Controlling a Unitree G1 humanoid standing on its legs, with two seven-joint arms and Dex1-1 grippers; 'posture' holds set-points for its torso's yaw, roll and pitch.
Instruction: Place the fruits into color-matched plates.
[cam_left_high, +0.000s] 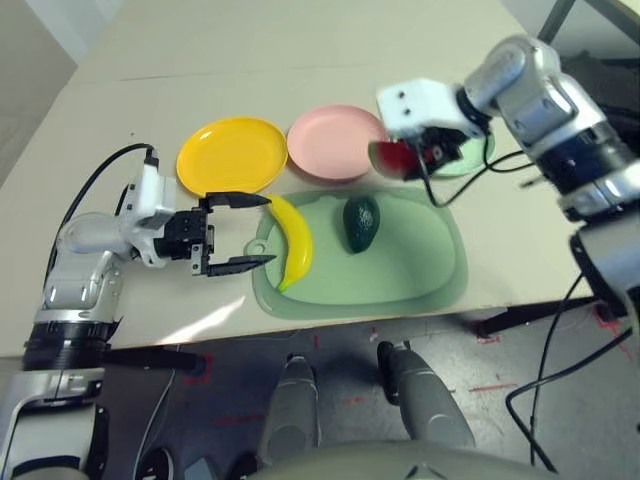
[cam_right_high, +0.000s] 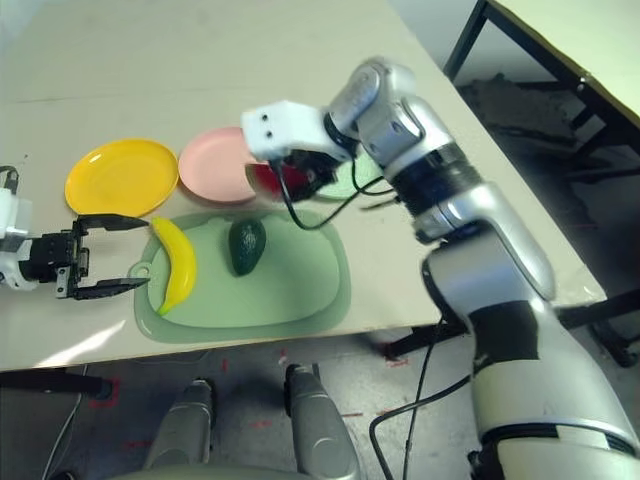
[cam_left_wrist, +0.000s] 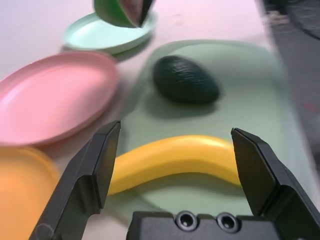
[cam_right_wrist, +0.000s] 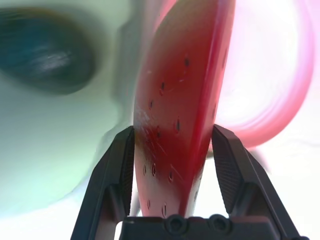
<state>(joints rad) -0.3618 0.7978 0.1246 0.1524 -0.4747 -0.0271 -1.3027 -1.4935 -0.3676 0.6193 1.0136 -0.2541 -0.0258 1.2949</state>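
A: Left eye view — green mat (cam_left_high: 440, 270) carries banana (cam_left_high: 292, 240) and avocado (cam_left_high: 361, 222). Grippers?
B: Right gripper (cam_right_wrist: 172, 150) clamps watermelon wedge (cam_right_wrist: 182, 95), beside pink plate (cam_left_high: 335, 142); left gripper (cam_left_high: 245, 232) gapes empty beside banana

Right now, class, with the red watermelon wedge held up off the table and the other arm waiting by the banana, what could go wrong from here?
1. The right tool pinches the watermelon wedge by its flat faces only; it could slip out before reaching the pink plate.
2. It hangs near the mint green plate, so it may land in the wrong plate.
3. The open left tool is beside the banana; closing in could nudge it off the green mat.
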